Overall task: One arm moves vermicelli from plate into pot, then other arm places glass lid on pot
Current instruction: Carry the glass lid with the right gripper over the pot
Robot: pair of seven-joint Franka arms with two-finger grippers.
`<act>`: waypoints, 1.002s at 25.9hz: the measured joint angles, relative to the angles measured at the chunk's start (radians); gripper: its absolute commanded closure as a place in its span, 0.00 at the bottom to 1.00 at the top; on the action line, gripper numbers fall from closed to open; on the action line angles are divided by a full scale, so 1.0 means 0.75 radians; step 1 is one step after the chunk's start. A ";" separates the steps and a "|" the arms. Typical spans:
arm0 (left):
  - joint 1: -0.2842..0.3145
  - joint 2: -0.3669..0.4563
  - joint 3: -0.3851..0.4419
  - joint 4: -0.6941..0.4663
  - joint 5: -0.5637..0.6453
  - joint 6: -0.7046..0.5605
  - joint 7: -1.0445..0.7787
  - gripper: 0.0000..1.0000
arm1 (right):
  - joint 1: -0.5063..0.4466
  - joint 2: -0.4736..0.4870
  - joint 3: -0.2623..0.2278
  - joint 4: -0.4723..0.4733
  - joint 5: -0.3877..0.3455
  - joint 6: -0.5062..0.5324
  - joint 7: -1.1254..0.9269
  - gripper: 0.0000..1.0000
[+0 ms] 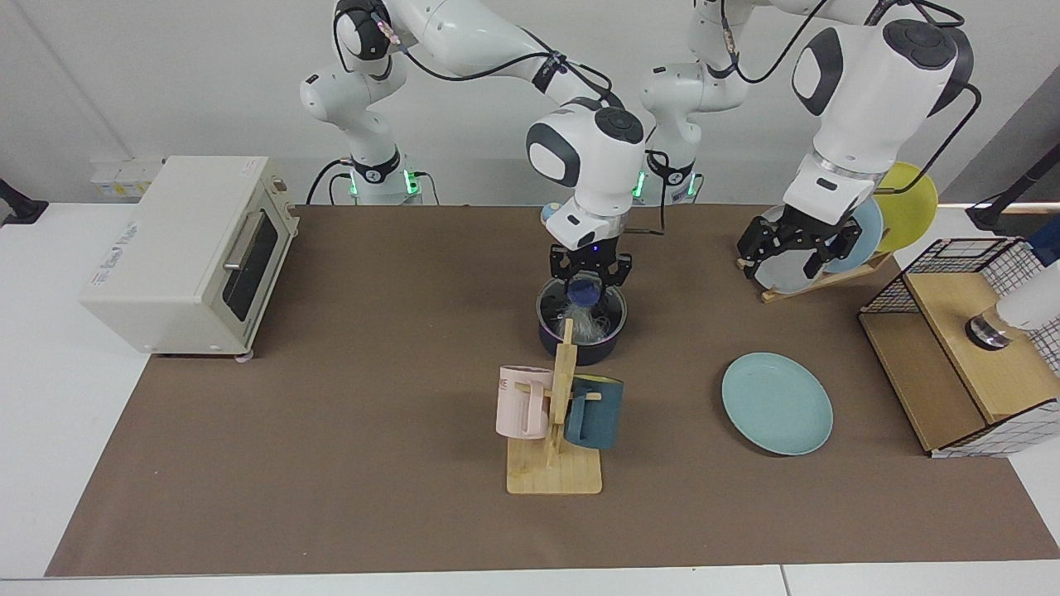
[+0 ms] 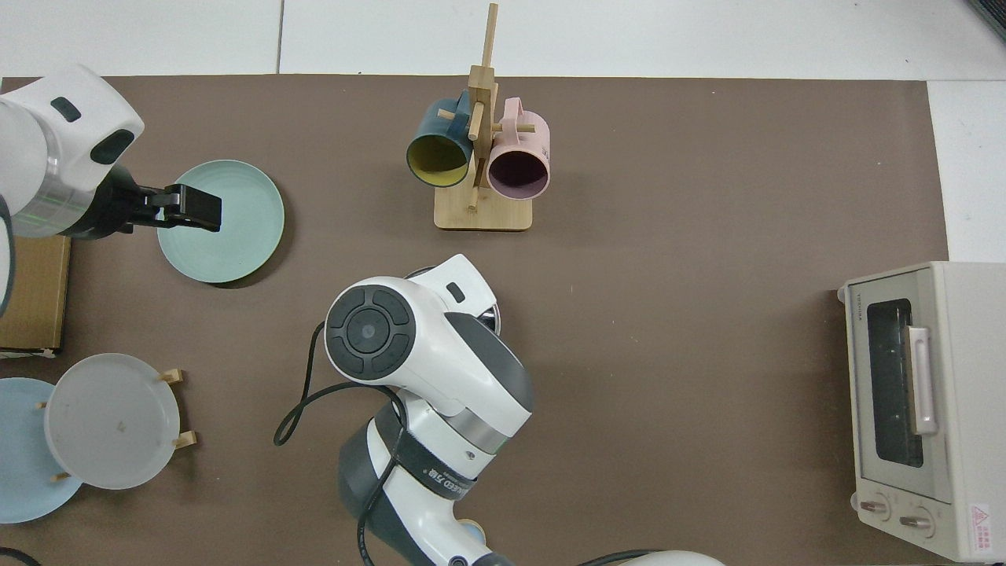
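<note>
Right gripper (image 1: 589, 277) is down over the pot (image 1: 581, 341) at the middle of the brown mat, its 2 fingers either side of the blue knob of the glass lid (image 1: 586, 290), though whether they pinch the knob or stand just off it I cannot tell. The lid sits on the pot's rim with the vermicelli (image 1: 590, 328) showing white through the glass inside. The left gripper (image 1: 797, 248) hangs spread and holding nothing in front of the plate rack, high above the bare teal plate (image 1: 777, 403), and that arm waits there.
</note>
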State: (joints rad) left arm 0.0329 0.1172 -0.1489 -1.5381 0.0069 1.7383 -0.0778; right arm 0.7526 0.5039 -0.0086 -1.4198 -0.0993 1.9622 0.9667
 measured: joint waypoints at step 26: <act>0.000 0.000 0.000 0.000 0.000 0.000 0.000 0.00 | -0.147 -0.097 -0.021 0.143 0.032 -0.204 -0.034 0.01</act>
State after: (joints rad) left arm 0.0329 0.1172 -0.1485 -1.5381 0.0069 1.7382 -0.0778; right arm 0.6422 0.4308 -0.0243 -1.3129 -0.0755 1.8090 0.9411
